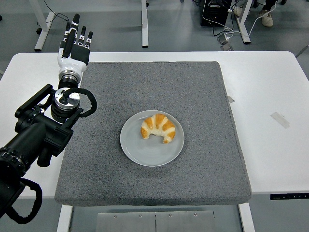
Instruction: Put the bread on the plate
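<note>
One croissant-shaped bread is seen lying on the grey plate at mid-mat, so nothing is held by the left hand, whose fingers are extended and empty over the worktop's far-left corner.

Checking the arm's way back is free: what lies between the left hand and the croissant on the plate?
Nothing but bare grey mat. In the head view, the left hand is up at the mat's far-left corner; the croissant sits on the plate.

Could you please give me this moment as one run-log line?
croissant: on grey plate | left hand: open, empty, over far-left mat edge | right arm: unseen
</note>
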`<state>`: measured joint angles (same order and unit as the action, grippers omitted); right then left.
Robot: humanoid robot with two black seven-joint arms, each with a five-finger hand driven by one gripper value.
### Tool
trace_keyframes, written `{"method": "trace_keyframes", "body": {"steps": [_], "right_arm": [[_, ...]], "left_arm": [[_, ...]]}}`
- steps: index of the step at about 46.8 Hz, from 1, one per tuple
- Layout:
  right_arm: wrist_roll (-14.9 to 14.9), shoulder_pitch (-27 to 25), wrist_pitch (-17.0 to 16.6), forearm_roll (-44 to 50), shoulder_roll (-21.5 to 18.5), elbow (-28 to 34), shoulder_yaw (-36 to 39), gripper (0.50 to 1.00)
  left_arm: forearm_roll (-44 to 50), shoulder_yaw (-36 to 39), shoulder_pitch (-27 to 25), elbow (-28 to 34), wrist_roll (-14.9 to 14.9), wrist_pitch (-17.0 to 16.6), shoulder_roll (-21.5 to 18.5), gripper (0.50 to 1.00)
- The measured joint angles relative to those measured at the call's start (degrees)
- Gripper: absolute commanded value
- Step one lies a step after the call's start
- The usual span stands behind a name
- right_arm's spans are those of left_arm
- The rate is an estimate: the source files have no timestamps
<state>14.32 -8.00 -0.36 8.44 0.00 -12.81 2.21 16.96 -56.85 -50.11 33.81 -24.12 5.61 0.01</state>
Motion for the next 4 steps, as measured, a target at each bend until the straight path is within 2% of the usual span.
{"method": "trace_keyframes", "body": {"steps": [4], "right_arm": [[0.0, 0.0, 0.0, 0.0, 0.0, -0.2, 0.0, 1.000]], "left_arm": [[0.0, -0.1, 0.1, 0.0, 0.0, -0.1, 0.0, 0.993]]}}
